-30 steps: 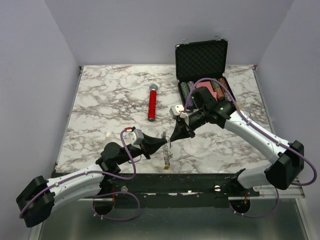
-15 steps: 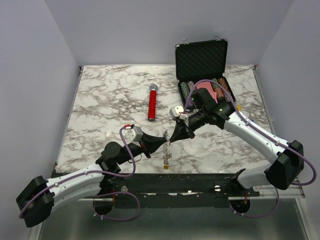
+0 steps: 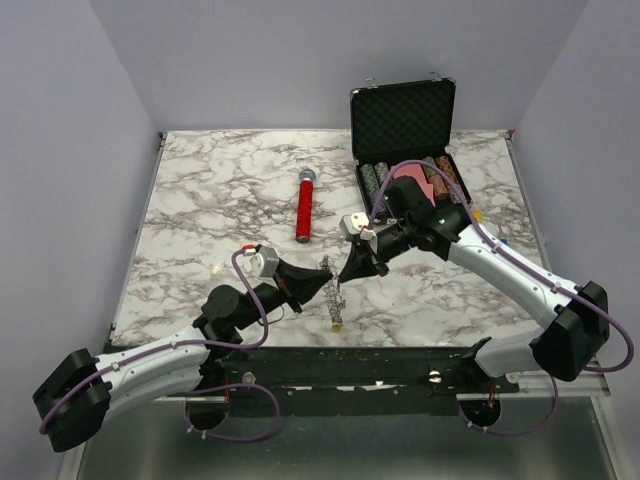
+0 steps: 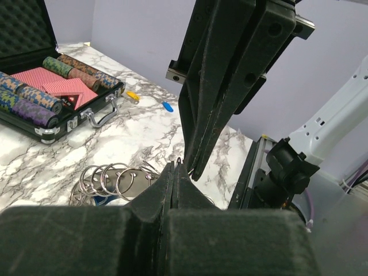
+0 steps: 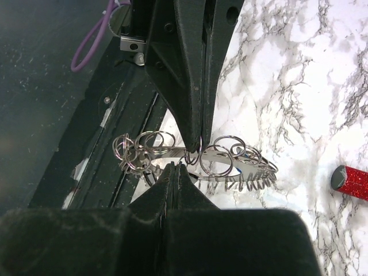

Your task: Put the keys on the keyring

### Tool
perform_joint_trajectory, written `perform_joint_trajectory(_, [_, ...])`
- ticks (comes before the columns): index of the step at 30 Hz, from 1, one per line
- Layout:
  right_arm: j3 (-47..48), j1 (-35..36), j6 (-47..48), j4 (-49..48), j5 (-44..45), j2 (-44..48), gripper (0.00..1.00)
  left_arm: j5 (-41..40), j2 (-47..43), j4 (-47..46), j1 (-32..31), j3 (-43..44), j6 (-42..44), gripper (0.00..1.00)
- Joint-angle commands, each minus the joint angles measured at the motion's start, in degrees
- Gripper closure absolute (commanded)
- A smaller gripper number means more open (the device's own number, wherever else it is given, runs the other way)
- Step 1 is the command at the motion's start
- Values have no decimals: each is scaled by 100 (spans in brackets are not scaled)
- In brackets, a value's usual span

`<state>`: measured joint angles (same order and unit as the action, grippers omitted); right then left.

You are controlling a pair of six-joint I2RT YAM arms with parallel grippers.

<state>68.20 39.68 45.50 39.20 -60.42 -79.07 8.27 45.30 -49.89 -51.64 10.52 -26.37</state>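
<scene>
The keyring (image 3: 334,298) is a thin metal loop strung with several small split rings (image 5: 221,156), held off the marble near the table's front edge, its yellow tag (image 3: 337,326) dangling. My left gripper (image 3: 327,284) is shut, with one small ring poking out at its tip (image 4: 179,161). My right gripper (image 3: 342,279) meets it tip to tip from the far side, shut on the loop's band (image 5: 172,154). Of the keys, only a blue head (image 4: 102,200) shows under the rings in the left wrist view; my fingers hide the rest.
A red-handled microphone (image 3: 304,206) lies mid-table. An open black case (image 3: 403,122) of poker chips (image 4: 31,100) stands at the back right. A small blue piece (image 4: 167,106) and a yellow one (image 4: 133,95) lie on the marble near the case. The table's front edge (image 3: 330,346) is just below the tag.
My left gripper has barely moved. The keyring and its tag have come up slightly. Both jaws stayed shut.
</scene>
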Motion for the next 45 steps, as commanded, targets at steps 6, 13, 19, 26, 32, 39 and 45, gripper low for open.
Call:
perform_joint_trajectory(6, [-176,57,-120,193,-189,111,93,-564,216,-1338,-66,-103,-263,100])
perform_joint_trajectory(13, [-27,-127,-23,518,-593,260,73,-458,199,-1568,-66,-323,-53,100])
perform_joint_trajectory(19, [202,-758,38,878,-1260,444,62,-143,207,-1883,-66,-516,61,100])
perform_joint_trajectory(26, [-131,-989,-1549,-437,-1454,454,58,561,550,-2525,-66,-481,352,100])
perform_joint_trajectory(32, [-150,-866,-2044,-765,-1367,331,56,491,919,-2727,-66,-209,405,100])
perform_joint_trajectory(39, [-316,-760,-2422,-1134,-1148,225,53,272,1393,-3290,-101,-59,396,100])
perform_joint_trajectory(45, [-422,-716,-2590,-1318,-928,172,53,96,1631,-3651,-162,-33,387,100])
